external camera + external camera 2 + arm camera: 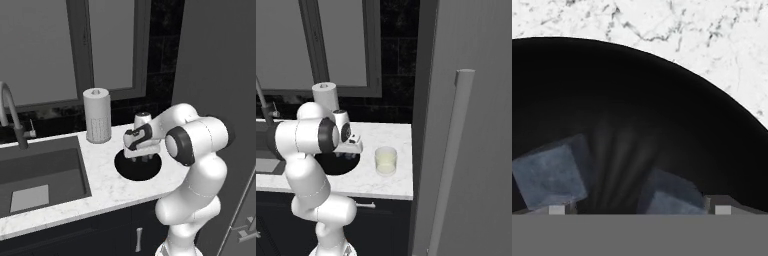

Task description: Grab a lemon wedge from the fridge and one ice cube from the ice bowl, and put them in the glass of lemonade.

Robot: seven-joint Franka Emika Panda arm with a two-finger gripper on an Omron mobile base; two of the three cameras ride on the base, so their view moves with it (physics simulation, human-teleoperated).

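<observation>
My gripper (145, 159) hangs open, fingers pointing down into the black ice bowl (131, 172), which sits on the marble counter. In the hand view the bowl (637, 90) holds two pale grey ice cubes. One ice cube (549, 175) lies by the left fingertip (557, 209), and another ice cube (672, 197) sits between the tips, nearer the right one. Nothing is gripped. The glass of lemonade (386, 160) stands just right of the bowl (331, 165); the arm hides the glass (142, 119) in the left base view. The grey fridge (471, 125) is closed. The lemon wedge is out of view.
A white paper-towel roll (97, 115) stands behind the bowl near the window. The dark sink (40, 175) and its faucet (12, 117) lie to the left. The fridge's long bar handle (451, 160) rises close on the right, past the counter's end.
</observation>
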